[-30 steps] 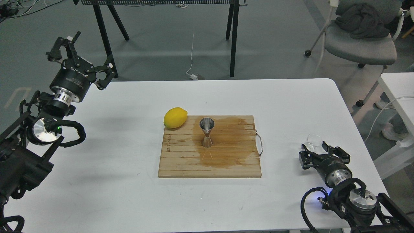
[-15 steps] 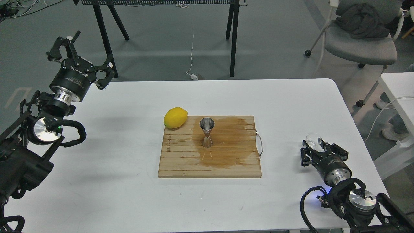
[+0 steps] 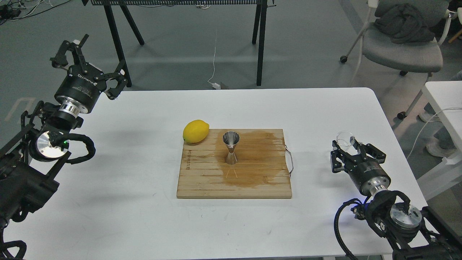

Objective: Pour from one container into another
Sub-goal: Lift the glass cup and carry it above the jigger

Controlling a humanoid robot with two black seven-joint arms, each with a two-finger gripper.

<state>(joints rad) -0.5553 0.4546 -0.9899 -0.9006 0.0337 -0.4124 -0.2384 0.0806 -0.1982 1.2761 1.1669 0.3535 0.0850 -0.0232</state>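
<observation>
The right hand point(image 3: 349, 150) holds the glass cup point(image 3: 345, 138) near the surface's right edge; best kept level while crossing the bare stretch toward the jigger point(image 3: 231, 147), upright mid-board point(image 3: 202, 180); the lemon point(image 3: 195, 131) sits at the board's far-left corner; the left hand point(image 3: 92, 59) gapes wide, empty, over the far-left corner.

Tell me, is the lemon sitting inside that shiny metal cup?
No, the lemon rests on the wooden board's back left corner, beside the upright metal cup.

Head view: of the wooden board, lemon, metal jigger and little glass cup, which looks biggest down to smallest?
1. Wooden cutting board
2. Lemon and jigger, too alike to rank
3. Glass cup, partly hidden by the right gripper
</observation>
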